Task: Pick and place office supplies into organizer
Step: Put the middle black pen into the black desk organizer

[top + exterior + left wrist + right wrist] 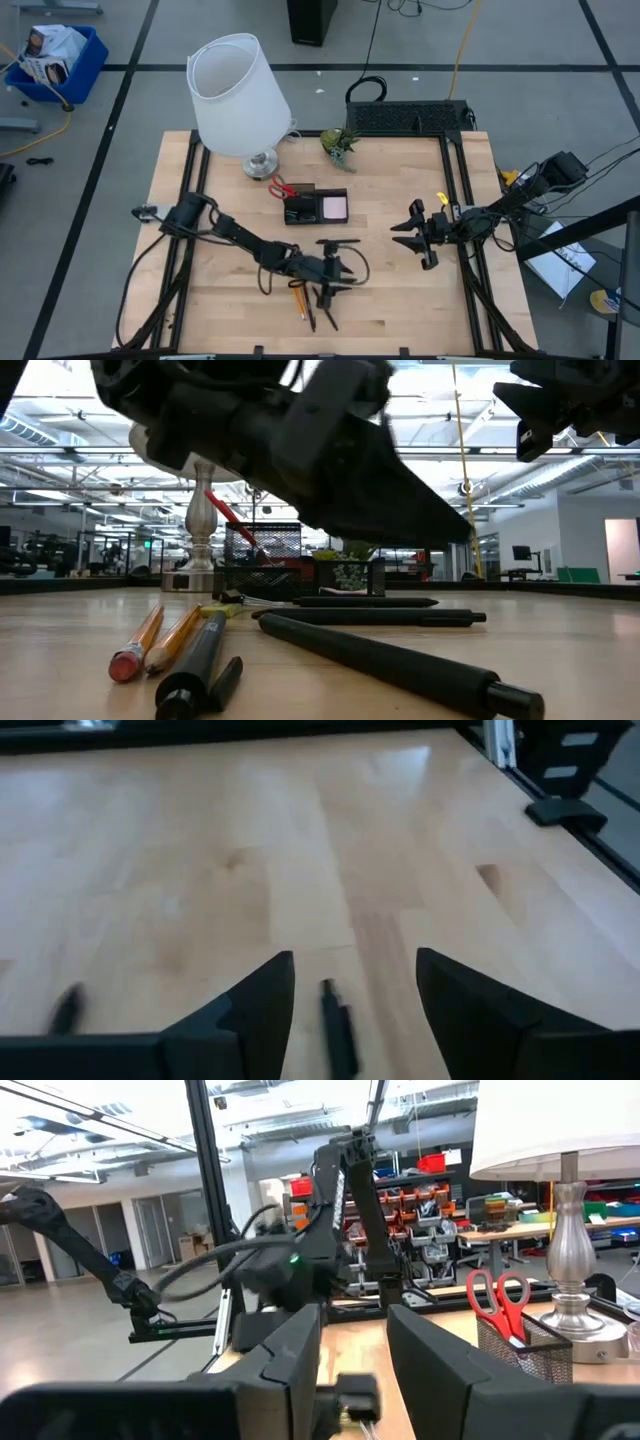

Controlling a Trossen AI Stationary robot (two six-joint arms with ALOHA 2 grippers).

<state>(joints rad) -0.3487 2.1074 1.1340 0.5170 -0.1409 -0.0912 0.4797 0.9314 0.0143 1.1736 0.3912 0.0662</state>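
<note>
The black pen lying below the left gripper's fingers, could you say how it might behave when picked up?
The black pen looks slim, round and smooth, so it may roll on the table or slip. It seems rigid and probably light. The left gripper is above it, part open.

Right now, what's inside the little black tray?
The organizer holds a pink sticky-note pad in one compartment and the red-handled scissors standing at its lamp-side end. Small dark things fill another compartment; what they are can't be told, and nothing beneath the pad shows.
</note>
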